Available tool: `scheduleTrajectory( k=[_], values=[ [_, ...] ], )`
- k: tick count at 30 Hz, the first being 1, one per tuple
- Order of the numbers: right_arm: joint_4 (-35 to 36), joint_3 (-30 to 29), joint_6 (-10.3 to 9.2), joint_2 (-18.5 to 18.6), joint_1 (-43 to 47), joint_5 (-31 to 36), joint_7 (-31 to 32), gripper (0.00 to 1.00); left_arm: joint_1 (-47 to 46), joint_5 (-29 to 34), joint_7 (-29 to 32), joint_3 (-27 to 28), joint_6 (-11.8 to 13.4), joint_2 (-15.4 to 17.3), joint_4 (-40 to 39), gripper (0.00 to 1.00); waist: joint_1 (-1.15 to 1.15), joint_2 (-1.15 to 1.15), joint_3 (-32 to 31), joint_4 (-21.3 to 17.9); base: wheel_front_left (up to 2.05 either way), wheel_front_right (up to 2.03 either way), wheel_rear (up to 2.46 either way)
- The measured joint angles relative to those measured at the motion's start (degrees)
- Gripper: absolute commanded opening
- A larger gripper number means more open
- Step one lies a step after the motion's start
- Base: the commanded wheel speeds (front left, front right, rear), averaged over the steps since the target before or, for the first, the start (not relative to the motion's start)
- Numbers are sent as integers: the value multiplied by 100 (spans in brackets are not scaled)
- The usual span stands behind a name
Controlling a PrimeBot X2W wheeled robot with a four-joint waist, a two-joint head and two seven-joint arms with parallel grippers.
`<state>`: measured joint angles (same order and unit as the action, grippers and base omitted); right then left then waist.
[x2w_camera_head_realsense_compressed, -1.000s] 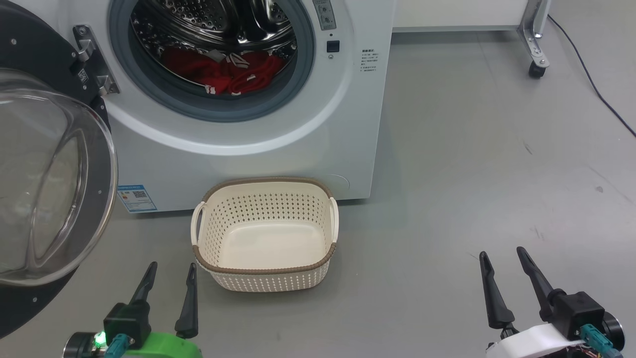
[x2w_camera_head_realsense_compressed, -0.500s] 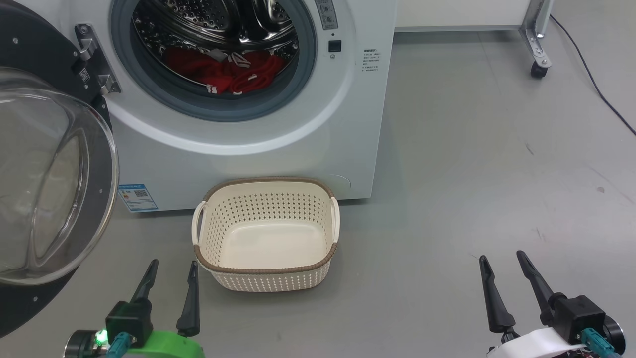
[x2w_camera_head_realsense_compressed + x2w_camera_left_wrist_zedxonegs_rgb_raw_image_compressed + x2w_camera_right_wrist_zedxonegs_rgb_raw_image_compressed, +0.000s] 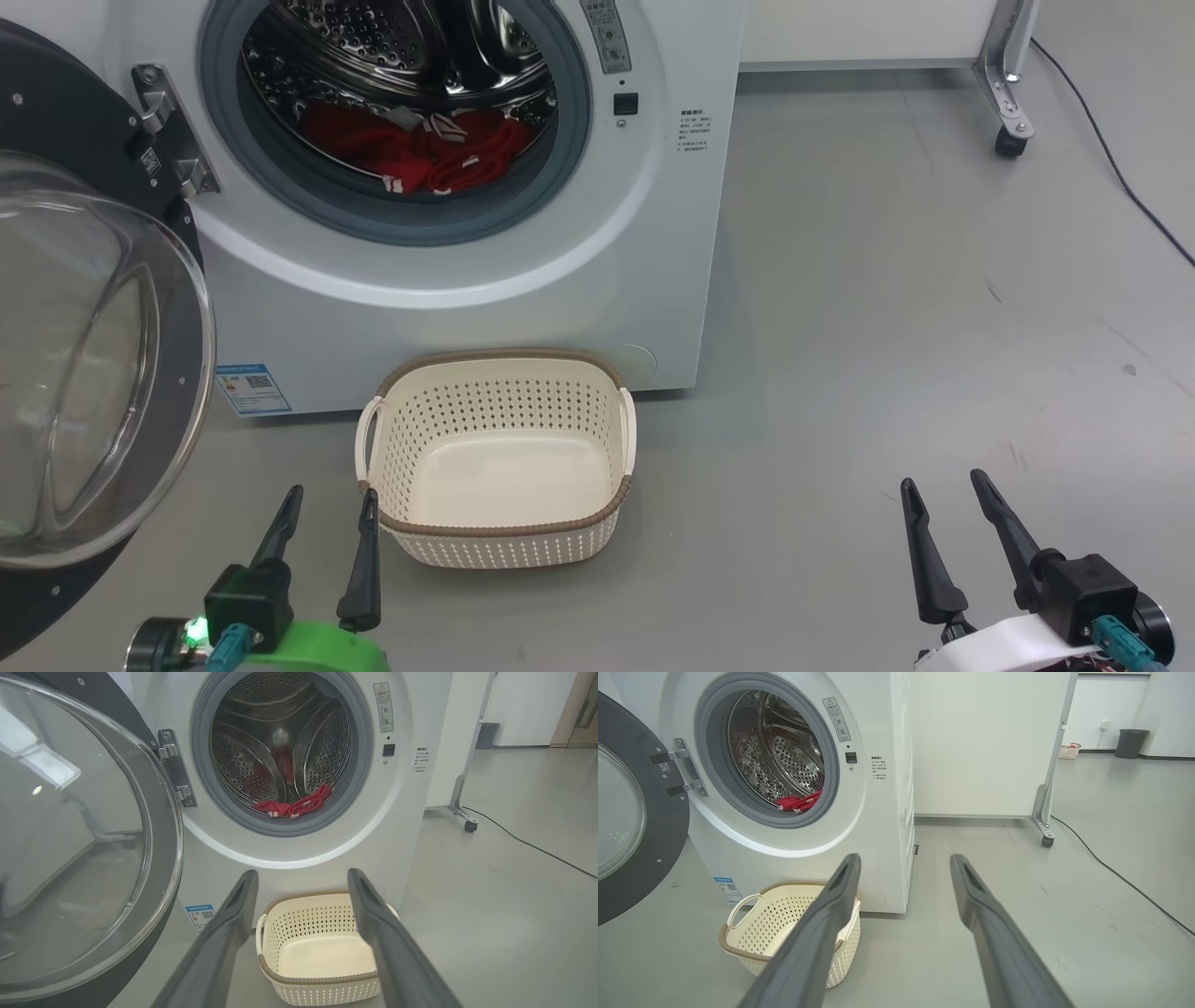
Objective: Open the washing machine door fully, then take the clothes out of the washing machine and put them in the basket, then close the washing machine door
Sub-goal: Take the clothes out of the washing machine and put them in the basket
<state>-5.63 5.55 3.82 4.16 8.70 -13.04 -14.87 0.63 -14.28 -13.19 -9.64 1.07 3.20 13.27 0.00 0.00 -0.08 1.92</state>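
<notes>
Open washing machine door (image 3: 93, 355), red clothes (image 3: 425, 154) in washing machine (image 3: 467, 308), empty cream basket (image 3: 504, 551) in front

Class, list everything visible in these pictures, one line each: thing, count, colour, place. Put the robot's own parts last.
washing machine: one, white, at the back
washing machine door: one, black with clear glass, open at left
clothes: red heap, count unclear, low in the drum
basket: one, cream with brown rim, empty, before the machine
sticker: one, blue, low on the machine's front
cable: one, black, on the grey floor, right
castor: one, black, far right
left gripper: one, dark, lower left, jaws open
right gripper: one, dark, lower right, jaws open
</notes>
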Motion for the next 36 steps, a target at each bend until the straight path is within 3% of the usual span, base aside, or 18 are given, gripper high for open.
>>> scheduleTrajectory(
  k=[21,36],
  values=[
    [-1,0,8,-4,2,0,0,100,0,0,1,-112,-3,-8,1,100,0,0,-35,11,112,-112,0],
    [-1,3,13,-13,3,0,0,100,0,1,10,-109,21,-4,1,100,0,0,-19,6,54,-54,0]
  ],
)
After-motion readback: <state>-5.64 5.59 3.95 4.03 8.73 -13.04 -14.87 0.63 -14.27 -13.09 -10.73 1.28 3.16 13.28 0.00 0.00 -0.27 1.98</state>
